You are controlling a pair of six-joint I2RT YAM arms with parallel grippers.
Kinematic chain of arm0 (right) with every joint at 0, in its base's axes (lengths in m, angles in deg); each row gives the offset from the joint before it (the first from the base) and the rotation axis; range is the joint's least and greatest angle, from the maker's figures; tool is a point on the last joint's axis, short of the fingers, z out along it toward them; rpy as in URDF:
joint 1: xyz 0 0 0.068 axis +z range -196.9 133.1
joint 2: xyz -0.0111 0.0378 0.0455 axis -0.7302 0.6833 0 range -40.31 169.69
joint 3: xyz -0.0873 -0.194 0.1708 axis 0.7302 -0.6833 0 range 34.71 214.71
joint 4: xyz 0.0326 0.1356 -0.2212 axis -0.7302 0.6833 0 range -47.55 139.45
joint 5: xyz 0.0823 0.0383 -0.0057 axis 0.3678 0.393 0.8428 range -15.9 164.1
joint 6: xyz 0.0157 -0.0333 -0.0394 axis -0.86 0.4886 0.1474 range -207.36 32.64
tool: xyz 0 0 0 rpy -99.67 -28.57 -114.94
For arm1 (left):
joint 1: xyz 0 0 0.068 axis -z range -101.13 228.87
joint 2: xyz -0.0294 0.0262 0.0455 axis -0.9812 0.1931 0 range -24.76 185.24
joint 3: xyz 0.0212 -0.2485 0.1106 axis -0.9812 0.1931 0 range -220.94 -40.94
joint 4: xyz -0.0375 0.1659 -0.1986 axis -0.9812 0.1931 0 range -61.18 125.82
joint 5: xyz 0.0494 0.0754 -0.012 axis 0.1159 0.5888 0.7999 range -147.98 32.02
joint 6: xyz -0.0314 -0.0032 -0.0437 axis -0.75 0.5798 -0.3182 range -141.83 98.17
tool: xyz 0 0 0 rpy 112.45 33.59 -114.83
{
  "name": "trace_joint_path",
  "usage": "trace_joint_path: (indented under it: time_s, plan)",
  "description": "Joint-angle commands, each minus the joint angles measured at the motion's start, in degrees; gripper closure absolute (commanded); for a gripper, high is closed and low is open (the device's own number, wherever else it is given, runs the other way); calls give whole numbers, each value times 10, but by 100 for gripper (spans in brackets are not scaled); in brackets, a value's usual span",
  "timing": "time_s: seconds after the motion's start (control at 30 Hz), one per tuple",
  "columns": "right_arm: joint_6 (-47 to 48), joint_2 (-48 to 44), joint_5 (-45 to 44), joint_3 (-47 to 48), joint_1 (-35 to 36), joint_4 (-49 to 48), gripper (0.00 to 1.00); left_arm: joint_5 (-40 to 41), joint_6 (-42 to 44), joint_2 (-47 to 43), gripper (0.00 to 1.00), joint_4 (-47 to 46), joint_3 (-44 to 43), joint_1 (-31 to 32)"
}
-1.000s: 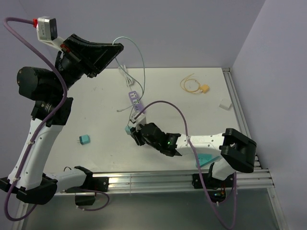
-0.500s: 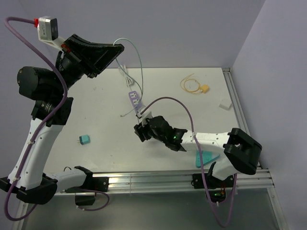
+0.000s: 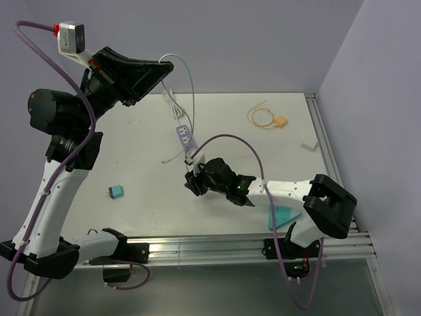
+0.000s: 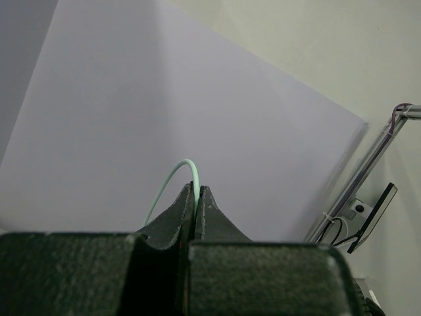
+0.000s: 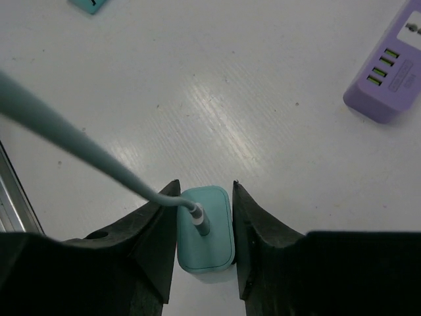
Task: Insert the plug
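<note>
**Lying apart from both pincers: plug [image 3: 281, 121] near the far right of the bench [image 3: 131, 158]**

Small, yellow-tan and blocky, flat on the bench surface, with its thin yellow cable [image 3: 260, 116] looped just to its left. Near a small white block [image 3: 309, 143], closer to the right edge. Well apart from the purple power strip [image 3: 184, 136], which sits near the middle of the bench with a white cord [image 3: 172, 102] running off toward the back wall.

Just in front of the strip, low over the bench: right pincer [image 5: 200, 263], its fingers pressed against both sides of a teal charger block [image 5: 205, 227], pinching it. Cannot tell whether the block touches the bench or hangs just above it. Out of the block's top, a teal cable [image 5: 79, 148], rising in an arc over the strip.

High over the back left of the bench: left pincer [image 4: 196, 197], pressed together on that teal cable, a short curve of it poking out past the fingertips.

Elsewhere: a second small teal plug [image 3: 117, 191] alone on the left part of the bench, and a flat teal piece [image 3: 283, 216] partly hidden by the right arm near the front rail.
</note>
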Motion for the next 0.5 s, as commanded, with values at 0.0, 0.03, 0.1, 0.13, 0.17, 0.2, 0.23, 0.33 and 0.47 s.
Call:
trace_joint_path:
  time_s: [0.0, 0.03, 0.1, 0.13, 0.17, 0.2, 0.23, 0.33, 0.47]
  plan:
    - [-3, 8, 5, 23, -1, -2, 63, -2, -1, -5, 100, -20, -17, 3]
    - [-11, 7, 7, 19, 0, -5, 66, -3, 2, -5, 100, -14, -16, 3]
    - [-21, 1, 9, 16, -1, -14, 77, 1, 14, -7, 100, -5, -12, 3]
    - [-36, -2, 4, 14, -1, -16, 82, 4, 19, -10, 100, 5, -10, 2]
    - [-45, -8, 3, 13, -1, -18, 86, 8, 33, -12, 100, 13, -4, 3]
    - [-53, -11, 4, 12, 0, -20, 97, 12, 42, -14, 100, 21, 0, 2]
    - [-74, -16, 12, 11, -1, -21, 100, 23, 52, -18, 99, 28, 3, 3]
    - [-127, -43, 32, 1, -1, -25, 100, 46, 83, -20, 97, 66, 21, 2]
    - [-199, -116, 19, -32, 0, -21, 100, 46, 123, -2, 93, 115, 46, 3]
